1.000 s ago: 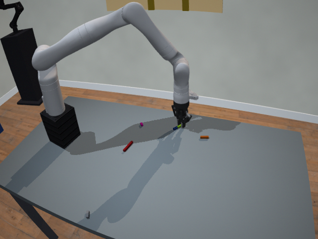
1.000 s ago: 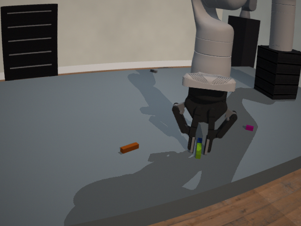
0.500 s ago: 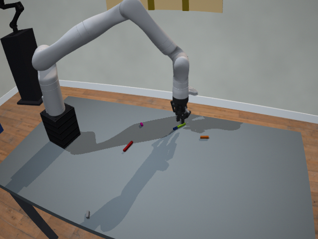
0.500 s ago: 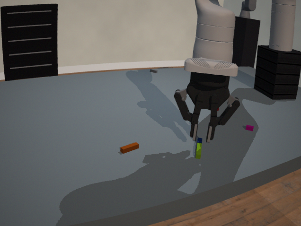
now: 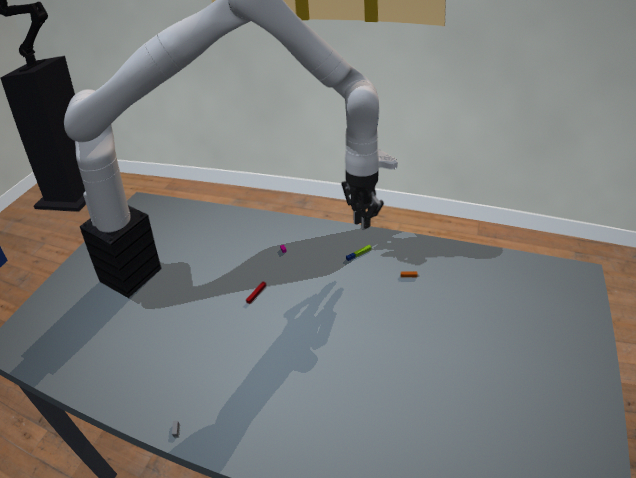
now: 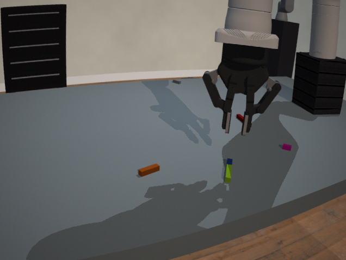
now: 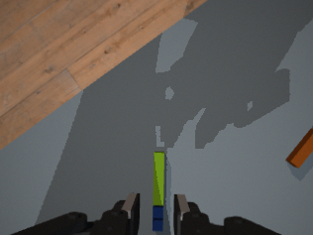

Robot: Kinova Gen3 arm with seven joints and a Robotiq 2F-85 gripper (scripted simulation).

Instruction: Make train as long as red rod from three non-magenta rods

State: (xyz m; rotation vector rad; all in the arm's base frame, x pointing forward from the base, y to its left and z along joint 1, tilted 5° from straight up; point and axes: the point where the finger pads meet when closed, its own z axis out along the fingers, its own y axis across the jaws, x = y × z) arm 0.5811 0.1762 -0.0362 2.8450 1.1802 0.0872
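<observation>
1. The gripper (image 5: 361,225) (image 6: 235,133) (image 7: 156,208) hangs above the counter (image 5: 437,359) (image 6: 97,125) (image 7: 248,197), fingers pointing down. They stand partly spread, with a gap between them and nothing pinched (the wrist view shows both pads apart).
2. Below it lies the lime rod (image 5: 362,251) (image 6: 228,170) (image 7: 158,179), flat on the counter in the arm's shadow.
3. At one end of the lime rod, in line with it, is a blue stretch (image 5: 350,256) (image 6: 229,161) (image 7: 157,224), touching or almost touching. A crosswise line divides the blue in the wrist view, so it looks like two short blue rods (the other views are too coarse to settle that).
4. The orange rod (image 5: 409,274) (image 6: 148,169) (image 7: 302,149) lies apart from this row, off to one side and angled differently.
5. On the other side, toward the arm's base, the magenta rod (image 5: 282,248) (image 6: 286,147) lies well apart from the row.
6. The red rod (image 5: 256,292) (image 6: 240,117) also lies flat and well apart (a finger partly covers it in the exterior view).
7. Farthest out is the grey rod (image 5: 175,429) (image 6: 176,81), near the counter's edge.

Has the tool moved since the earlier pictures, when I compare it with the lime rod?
Yes. The tool went upward: in the exterior view its fingertips were beside the lime rod, and now they are well above it.
</observation>
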